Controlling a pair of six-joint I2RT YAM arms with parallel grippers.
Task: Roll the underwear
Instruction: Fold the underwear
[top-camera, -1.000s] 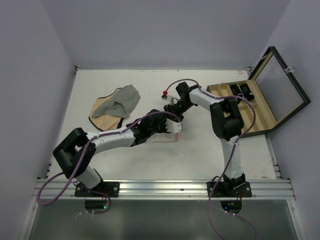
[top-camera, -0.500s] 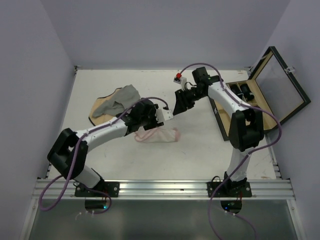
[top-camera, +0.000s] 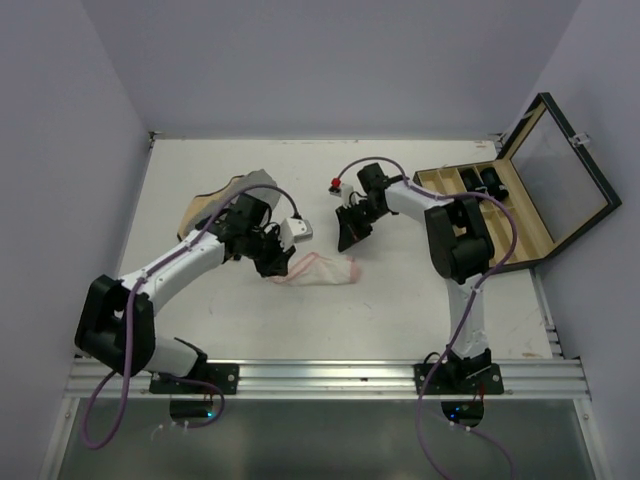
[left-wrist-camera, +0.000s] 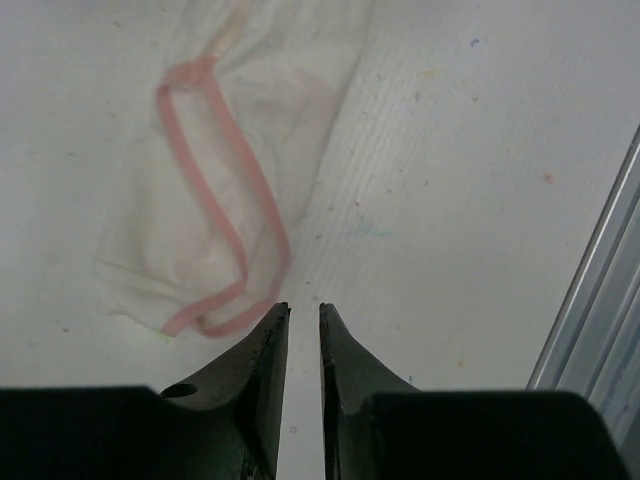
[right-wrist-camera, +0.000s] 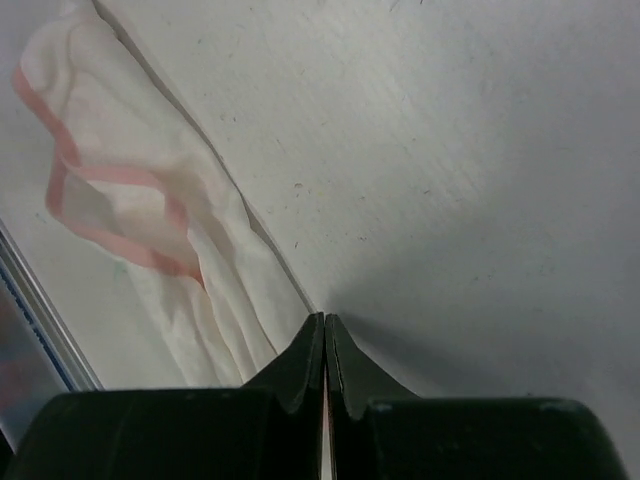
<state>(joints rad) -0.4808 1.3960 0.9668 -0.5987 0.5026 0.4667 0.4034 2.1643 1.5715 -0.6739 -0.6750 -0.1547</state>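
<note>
The left end effector (left-wrist-camera: 302, 312) hangs just off the near tip of the small white fabric underwear with pink trim (left-wrist-camera: 230, 200), its fingers a narrow slit apart and holding nothing. The right end effector (right-wrist-camera: 324, 322) is pressed fully closed and also looks empty, beside the garment's other end. The garment lies in a loose, long bundle at mid-frame on the white counter (top-camera: 400, 300). To my eye this is a pause between grips. Next, one end needs pinching and turning over along the length.
</note>
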